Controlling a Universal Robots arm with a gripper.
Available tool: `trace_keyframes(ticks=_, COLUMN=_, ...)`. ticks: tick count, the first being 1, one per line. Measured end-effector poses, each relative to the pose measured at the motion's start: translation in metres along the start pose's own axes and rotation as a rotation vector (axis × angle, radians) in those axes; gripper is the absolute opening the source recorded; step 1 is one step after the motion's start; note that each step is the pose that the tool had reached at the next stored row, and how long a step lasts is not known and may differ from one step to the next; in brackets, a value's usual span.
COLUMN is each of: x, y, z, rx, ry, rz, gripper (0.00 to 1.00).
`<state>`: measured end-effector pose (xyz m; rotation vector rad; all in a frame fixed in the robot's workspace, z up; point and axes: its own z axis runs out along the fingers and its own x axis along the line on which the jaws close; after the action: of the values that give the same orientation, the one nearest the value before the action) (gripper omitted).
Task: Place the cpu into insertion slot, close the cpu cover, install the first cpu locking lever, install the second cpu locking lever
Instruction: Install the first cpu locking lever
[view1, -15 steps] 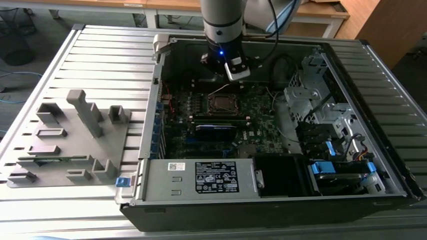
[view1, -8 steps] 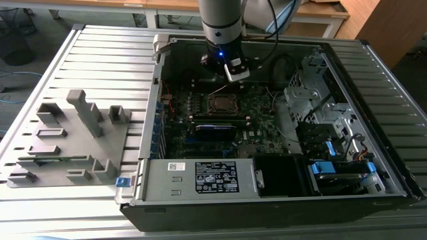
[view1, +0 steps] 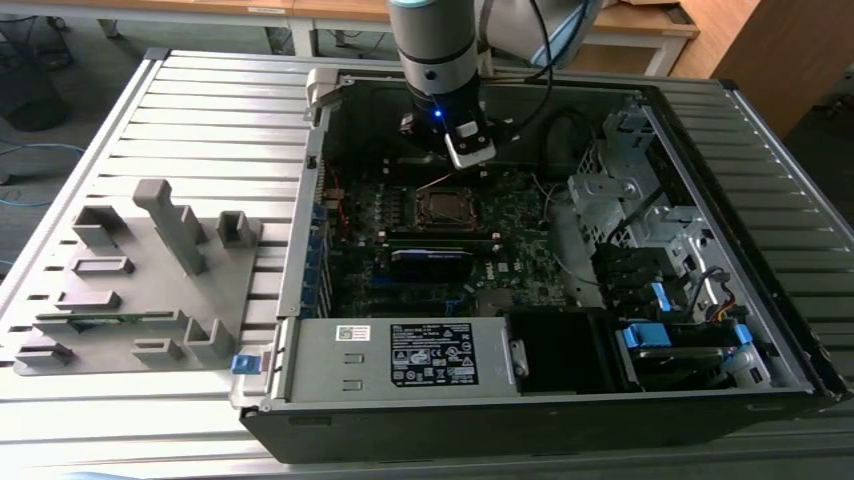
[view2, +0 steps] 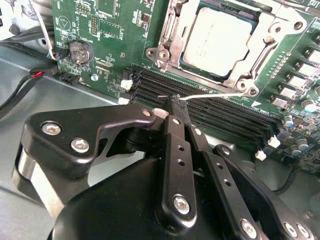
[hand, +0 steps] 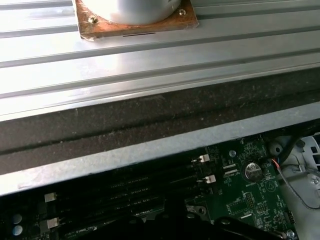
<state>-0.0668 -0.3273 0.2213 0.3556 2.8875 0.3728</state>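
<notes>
One arm (view1: 438, 50) pointing down into case (view1: 534, 425) | end effector (view2: 177, 105) pressed together | tips touching locking lever (view2: 215, 94)

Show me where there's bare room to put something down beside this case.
Bare slats of the table lie beyond the grey fixture rack, at the exterior view's left of the computer case; another strip runs in front of that rack. Inside the case it is crowded: cables, drive bays, and the gripper over the motherboard.
</notes>
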Motion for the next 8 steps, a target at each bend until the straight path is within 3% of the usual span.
trace_keyframes(ticks=6, x=0.0003, y=-0.0003, z=0.0005, rx=0.0006, ry=-0.0004, rz=0.0, gripper=0.11)
trace_keyframes(ticks=8, x=0.0004, y=-0.0003, z=0.0007, rx=0.0018, ry=0.0039, rz=0.001, gripper=0.11)
